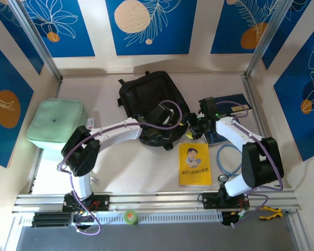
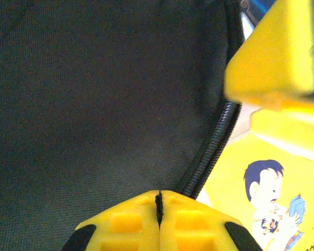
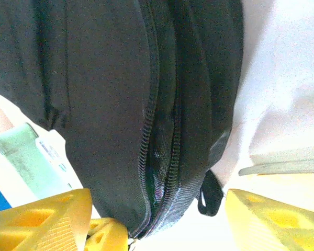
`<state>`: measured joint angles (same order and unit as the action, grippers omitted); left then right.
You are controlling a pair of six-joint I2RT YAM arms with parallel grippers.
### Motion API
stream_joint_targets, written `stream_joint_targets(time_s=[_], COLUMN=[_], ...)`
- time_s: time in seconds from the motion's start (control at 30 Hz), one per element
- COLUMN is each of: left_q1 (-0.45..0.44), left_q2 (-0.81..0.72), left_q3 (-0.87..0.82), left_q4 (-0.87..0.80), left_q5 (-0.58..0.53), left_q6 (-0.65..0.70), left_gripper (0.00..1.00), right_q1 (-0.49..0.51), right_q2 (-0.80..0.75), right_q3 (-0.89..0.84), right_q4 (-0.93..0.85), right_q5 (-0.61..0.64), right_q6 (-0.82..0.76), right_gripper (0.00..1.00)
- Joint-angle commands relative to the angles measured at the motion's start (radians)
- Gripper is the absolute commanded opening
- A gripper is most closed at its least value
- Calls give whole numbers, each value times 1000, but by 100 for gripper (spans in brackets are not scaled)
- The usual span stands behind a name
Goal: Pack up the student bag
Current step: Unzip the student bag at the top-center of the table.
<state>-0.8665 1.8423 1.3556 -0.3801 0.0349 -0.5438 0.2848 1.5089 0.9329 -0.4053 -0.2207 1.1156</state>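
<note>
The student bag [image 1: 146, 97] lies on the table [image 1: 141, 167], far of centre, with its long axis running from far-left to near-right. Its zip [image 3: 149, 130] gapes slightly along that same line.

The left gripper [image 2: 158, 209] is closed tight at the near-right end of the zip. It appears to pinch the bag's edge there, but the contact itself is hidden behind the fingers.

The right gripper [image 3: 157, 201] stands wide and empty, just beside that same corner. It looks along the zip, with the bag on its left and far side.

The yellow book [image 1: 195, 163] lies flat on the near side of the right gripper, just off the bag's corner. The right arm is the nearer one to it.

In my judgement, loading turns on feeding items in along the zip line from this near-right end.
</note>
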Motion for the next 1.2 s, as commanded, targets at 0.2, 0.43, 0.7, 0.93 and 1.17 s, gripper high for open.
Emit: stream_joint_targets(time_s=[0.2, 0.43, 0.7, 0.93, 1.17], left_q1=[-2, 6, 53, 112, 170], left_q2=[-72, -148, -208, -193, -185], left_q3=[-49, -66, -151, -190, -244], left_q4=[-34, -250, -327, -324, -207], left_q5=[-52, -199, -262, -266, -229], left_q6=[-49, -153, -195, -184, -129], left_gripper=[0, 0, 0, 0, 0], right_q1=[64, 65, 67, 75, 79], right_q2=[137, 137, 125, 98, 69], right_q3=[56, 100, 111, 109, 102], right_q4=[9, -39, -59, -66, -79], right_q5=[26, 140, 177, 189, 208], right_q6=[89, 60, 53, 32, 10], right_gripper=[38, 14, 8, 3, 0])
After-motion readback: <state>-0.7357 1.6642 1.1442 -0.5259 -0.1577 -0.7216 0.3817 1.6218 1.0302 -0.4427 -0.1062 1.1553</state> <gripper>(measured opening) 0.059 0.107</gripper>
